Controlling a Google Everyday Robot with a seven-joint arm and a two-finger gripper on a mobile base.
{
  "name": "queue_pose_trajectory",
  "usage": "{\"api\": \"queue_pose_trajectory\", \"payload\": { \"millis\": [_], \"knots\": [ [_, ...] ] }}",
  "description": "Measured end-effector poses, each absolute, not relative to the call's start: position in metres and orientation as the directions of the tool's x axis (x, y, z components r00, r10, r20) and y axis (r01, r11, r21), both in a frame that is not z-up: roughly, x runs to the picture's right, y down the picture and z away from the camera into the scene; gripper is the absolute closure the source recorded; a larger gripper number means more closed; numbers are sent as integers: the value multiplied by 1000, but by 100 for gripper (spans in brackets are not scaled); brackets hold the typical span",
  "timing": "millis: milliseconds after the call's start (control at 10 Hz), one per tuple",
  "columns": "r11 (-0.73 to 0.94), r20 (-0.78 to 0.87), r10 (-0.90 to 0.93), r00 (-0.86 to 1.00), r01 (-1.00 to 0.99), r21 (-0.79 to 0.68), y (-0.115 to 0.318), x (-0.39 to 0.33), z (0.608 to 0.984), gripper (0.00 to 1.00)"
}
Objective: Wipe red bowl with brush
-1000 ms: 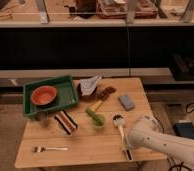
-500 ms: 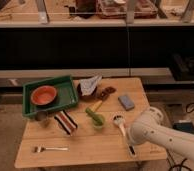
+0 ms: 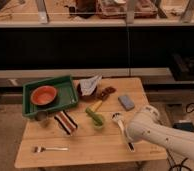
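The red bowl (image 3: 44, 95) sits in the green tray (image 3: 65, 86) at the table's left rear. My gripper holds the brush (image 3: 118, 119) above the table right of centre. Its small round head points away from me, and its white handle runs toward the front edge, ending in a black tip (image 3: 131, 147). The rounded end of my white arm (image 3: 141, 127) hangs just right of the handle and covers part of it. My gripper is hidden under that arm end, closed on the brush and far from the bowl.
A small green cup (image 3: 98, 120) with a yellow-green utensil (image 3: 94, 108) stands left of the brush. A striped cloth (image 3: 65, 123), a metal fork (image 3: 50, 148), a blue sponge (image 3: 125, 102), a crumpled bag (image 3: 90, 85) and a brown snack (image 3: 106, 92) also lie on the table.
My arm has shifted a little up. The brush has moved with it, but the bowl and the other things have not moved.
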State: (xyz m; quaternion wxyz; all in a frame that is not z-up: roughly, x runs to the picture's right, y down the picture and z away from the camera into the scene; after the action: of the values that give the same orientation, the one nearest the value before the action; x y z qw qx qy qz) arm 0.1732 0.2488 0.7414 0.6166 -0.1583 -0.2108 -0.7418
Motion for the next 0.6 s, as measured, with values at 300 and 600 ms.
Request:
{"api": "queue_pose_trajectory", "payload": {
  "millis": [300, 600],
  "knots": [
    [-132, 481, -860, -169, 985, 110, 241, 174, 745, 100],
    [-83, 471, -872, -130, 989, 120, 225, 192, 742, 100]
  ]
}}
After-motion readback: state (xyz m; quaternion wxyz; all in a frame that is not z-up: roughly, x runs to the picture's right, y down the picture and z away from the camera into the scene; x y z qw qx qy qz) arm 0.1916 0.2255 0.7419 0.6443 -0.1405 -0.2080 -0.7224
